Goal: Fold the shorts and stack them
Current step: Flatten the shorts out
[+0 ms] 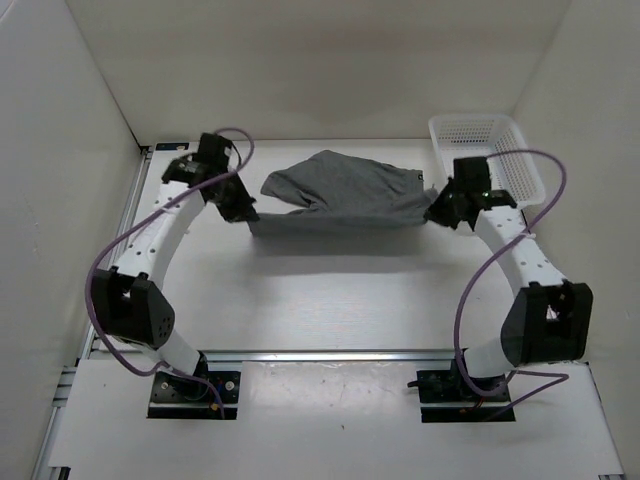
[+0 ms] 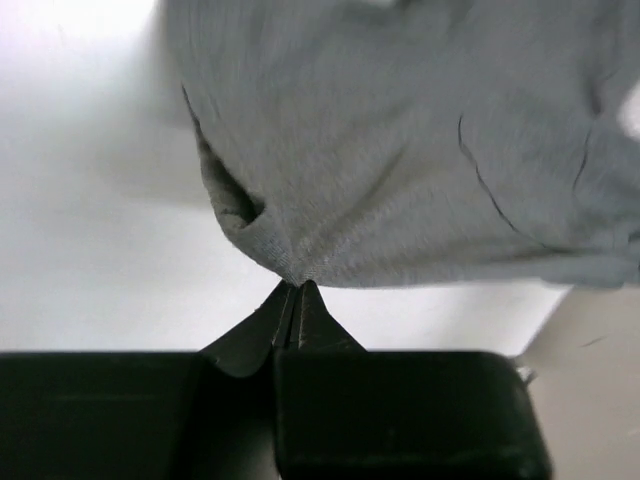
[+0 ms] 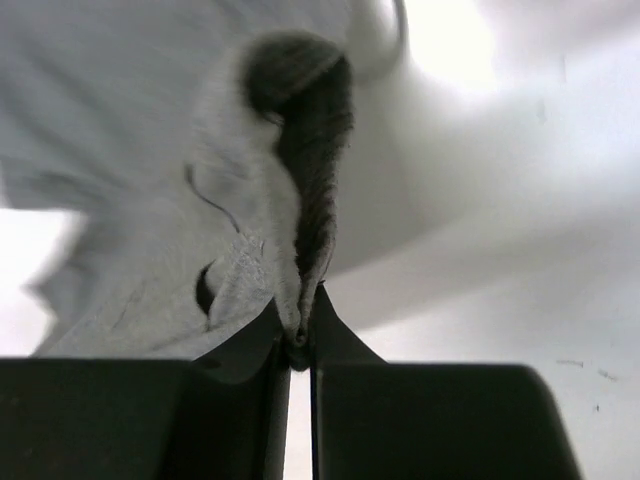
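1. Left gripper [image 2: 297, 292]: the jaws are pressed together on a pinch of the shorts [image 1: 340, 195]. In the left wrist view the grey fabric gathers to a point right at the fingertips. I hold here so that this end of the garment cannot slip.

2. Right gripper [image 3: 300, 328]: the jaws are closed and clamp a bunched, ribbed fold of the same shorts. The fold rises straight out of the fingertips in the right wrist view. I judge this to be a secure grip on the opposite end.

3. Position of the shorts: they span between the two grippers over the far half of the table [image 1: 330, 300], about midway between its left and right edges. The near hem runs straight from one gripper to the other and casts a shadow band on the surface. I take this to mean that the edge is raised and under tension. The rest of the cloth slopes back toward the far edge.

4. Purpose: stretching the garment by both ends flattens it, so a fold line can be set cleanly.

5. The white basket [image 1: 470, 122] sits in the far right corner, just behind the right gripper. I keep the cloth off its rim.
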{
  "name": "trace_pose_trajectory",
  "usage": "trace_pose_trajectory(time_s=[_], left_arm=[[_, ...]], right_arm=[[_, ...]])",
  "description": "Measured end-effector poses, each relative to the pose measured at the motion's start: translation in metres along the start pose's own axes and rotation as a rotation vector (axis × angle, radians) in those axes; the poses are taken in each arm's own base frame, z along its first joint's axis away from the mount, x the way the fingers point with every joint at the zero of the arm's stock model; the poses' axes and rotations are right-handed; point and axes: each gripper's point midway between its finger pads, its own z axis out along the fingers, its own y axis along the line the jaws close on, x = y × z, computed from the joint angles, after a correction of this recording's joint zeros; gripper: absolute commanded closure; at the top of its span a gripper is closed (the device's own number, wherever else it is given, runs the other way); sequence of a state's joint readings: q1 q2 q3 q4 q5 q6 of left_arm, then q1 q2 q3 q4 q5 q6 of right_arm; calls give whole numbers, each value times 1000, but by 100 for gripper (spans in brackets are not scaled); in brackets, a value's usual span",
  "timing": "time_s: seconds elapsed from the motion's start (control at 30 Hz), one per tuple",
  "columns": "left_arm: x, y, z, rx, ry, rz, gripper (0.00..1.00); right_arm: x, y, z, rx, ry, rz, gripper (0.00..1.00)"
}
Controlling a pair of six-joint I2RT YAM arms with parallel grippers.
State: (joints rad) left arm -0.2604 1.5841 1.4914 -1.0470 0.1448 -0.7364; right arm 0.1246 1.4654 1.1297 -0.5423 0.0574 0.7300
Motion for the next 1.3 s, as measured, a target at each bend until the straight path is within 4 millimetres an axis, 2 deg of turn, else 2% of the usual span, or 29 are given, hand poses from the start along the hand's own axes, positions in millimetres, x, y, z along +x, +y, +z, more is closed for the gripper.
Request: trace_pose_trajectory(time_s=[0.1,0.17,0.23,0.33,0.43,0.5,0.6,0.73,0.83,0.9,1.0,1.07,1.17,1.3], left_arm=[[-42,-23,-46,79,-136,-9,90],[-59,-38,-83,140,-236,-3,90],[-66,-51,-126,213,-339,9,90],[-58,-62,-200,344,-494,22,90],[-38,-57,-276,470,-653,24,90],[-23,-50,-317,538,-741,21,90],[-2,-36,-361,606,-834,16,90],[-1,-10,-425,608,-1057,-56,90],[8,3,-471,642,-1178,-80,90],[15,11,-495,663,-1242,-89,90],[20,21,-501,654,-1278,-99,90],[17,20,-481,630,-1245,-88,90],[7,7,-419,573,-1096,-37,90],[-11,-7,-295,434,-798,8,90]], right_arm=[[-46,38,-53,-99,-133,-39,100],[-68,58,-96,-174,-217,-67,100],[-80,71,-140,-243,-288,-98,100],[-87,81,-200,-318,-365,-142,100],[-82,88,-251,-413,-420,-185,100],[-70,89,-281,-481,-437,-214,100],[-47,86,-325,-576,-452,-263,100],[-39,66,-374,-576,-544,-302,100],[-27,57,-405,-600,-584,-328,100],[-21,52,-417,-610,-596,-338,100],[-12,45,-409,-593,-570,-346,100],[-10,42,-389,-559,-522,-349,100],[-5,37,-346,-489,-414,-342,100],[-4,38,-311,-437,-317,-336,100]])
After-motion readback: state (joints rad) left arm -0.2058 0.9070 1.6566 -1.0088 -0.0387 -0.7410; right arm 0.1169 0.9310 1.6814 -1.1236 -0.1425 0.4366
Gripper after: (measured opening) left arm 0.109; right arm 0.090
